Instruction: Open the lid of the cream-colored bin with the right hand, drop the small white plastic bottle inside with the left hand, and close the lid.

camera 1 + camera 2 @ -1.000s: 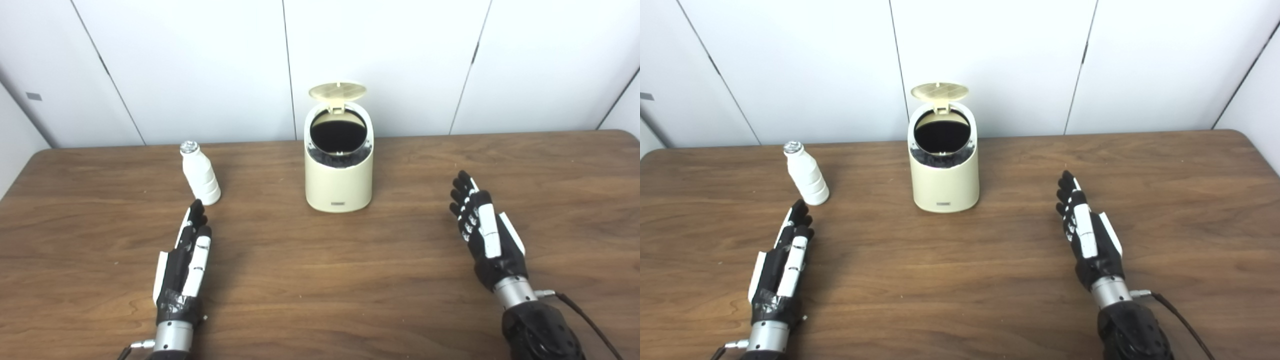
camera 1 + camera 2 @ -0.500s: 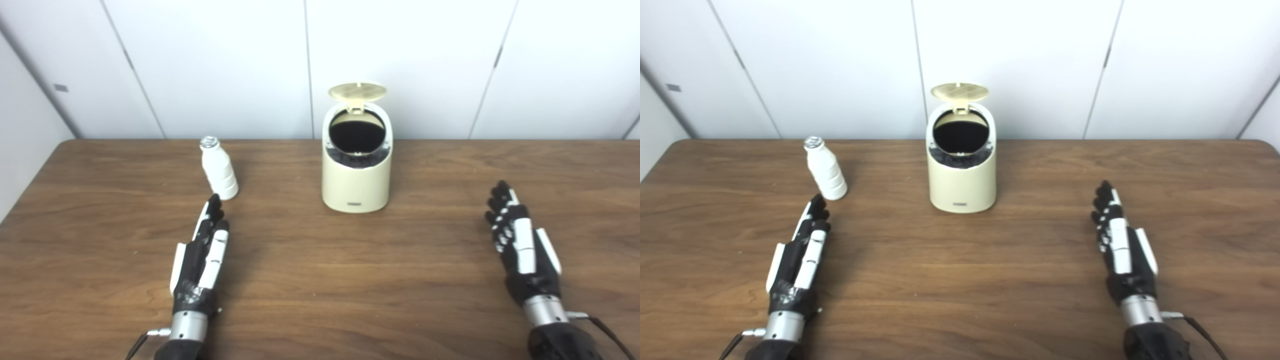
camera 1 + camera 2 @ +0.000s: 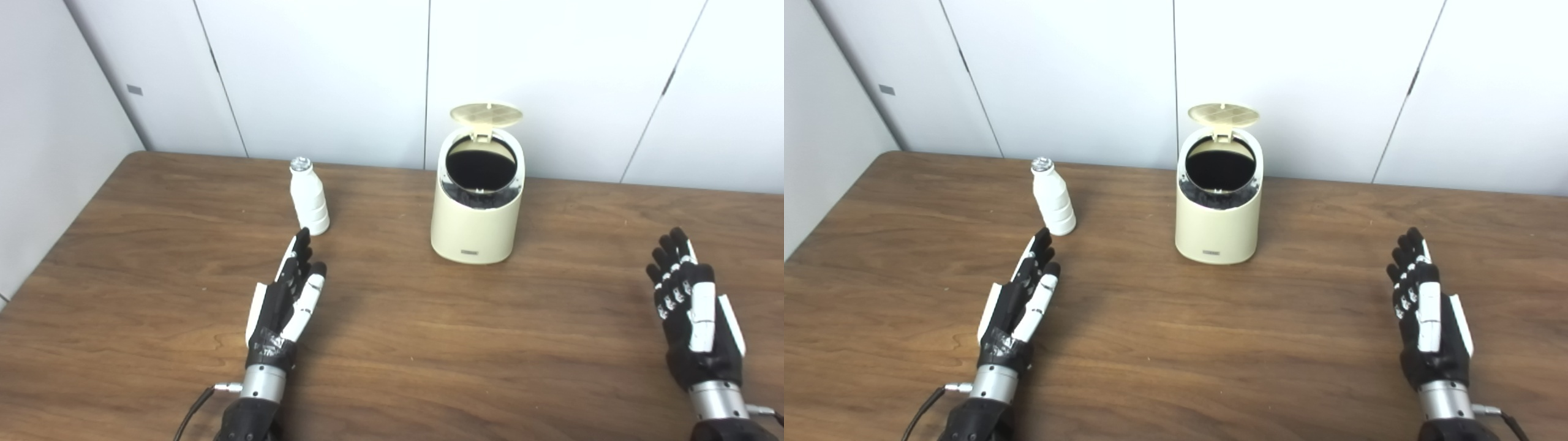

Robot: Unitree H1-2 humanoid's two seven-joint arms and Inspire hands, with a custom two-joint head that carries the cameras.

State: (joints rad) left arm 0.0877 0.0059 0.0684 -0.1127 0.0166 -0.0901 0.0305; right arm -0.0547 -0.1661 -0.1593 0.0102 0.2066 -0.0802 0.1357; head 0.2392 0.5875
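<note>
The cream-colored bin (image 3: 476, 202) stands near the table's back edge with its round lid (image 3: 486, 114) tipped up and the dark inside showing. A small white plastic bottle (image 3: 309, 196) with a silver cap stands upright to the bin's left. My left hand (image 3: 286, 302) is open and on edge just in front of the bottle, its fingertips a short way off it. My right hand (image 3: 694, 318) rests open at the front right, well apart from the bin (image 3: 1219, 205) and holding nothing.
The brown wooden table (image 3: 392, 343) runs to a white panelled wall (image 3: 318, 73) behind the bin. A side wall (image 3: 43, 153) closes off the left, beyond the table's left edge. A cable (image 3: 193, 413) trails from my left wrist.
The whole picture has shifted right, so the camera has turned left. The right hand has drawn back toward the front right. The left hand, bottle and bin stay put.
</note>
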